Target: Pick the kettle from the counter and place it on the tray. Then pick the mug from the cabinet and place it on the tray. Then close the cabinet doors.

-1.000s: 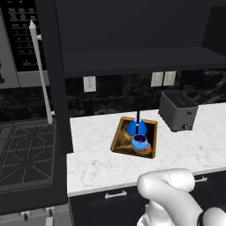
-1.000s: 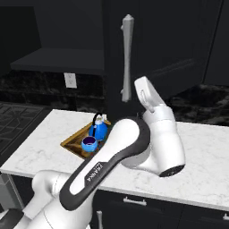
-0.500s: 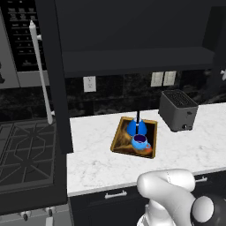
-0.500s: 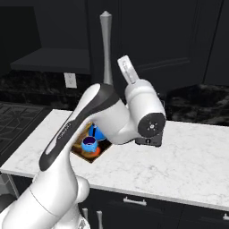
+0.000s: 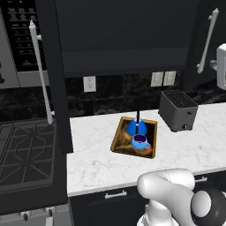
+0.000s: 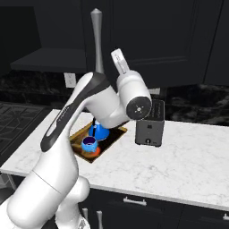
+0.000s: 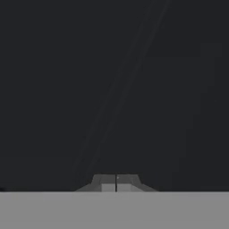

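Kettle [image 5: 137,126] & mug [image 5: 140,141] on tray [image 5: 120,139]; w/ claw [image 7: 116,182] pinched shut, empty, best push cabinet doors [image 5: 55,79] flat, steadily.

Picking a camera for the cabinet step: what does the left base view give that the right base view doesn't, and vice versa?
Left base view's own: the grey microwave front, the open left cabinet door with its long bar handle, and the twin wall plates above the toaster.
Right base view's own: the arm's upper links arching above the tray, plus a wide stretch of counter past the toaster.
Shared: the tray with the kettle and mug both in it, the toaster, the single wall outlet, and the stove grates.
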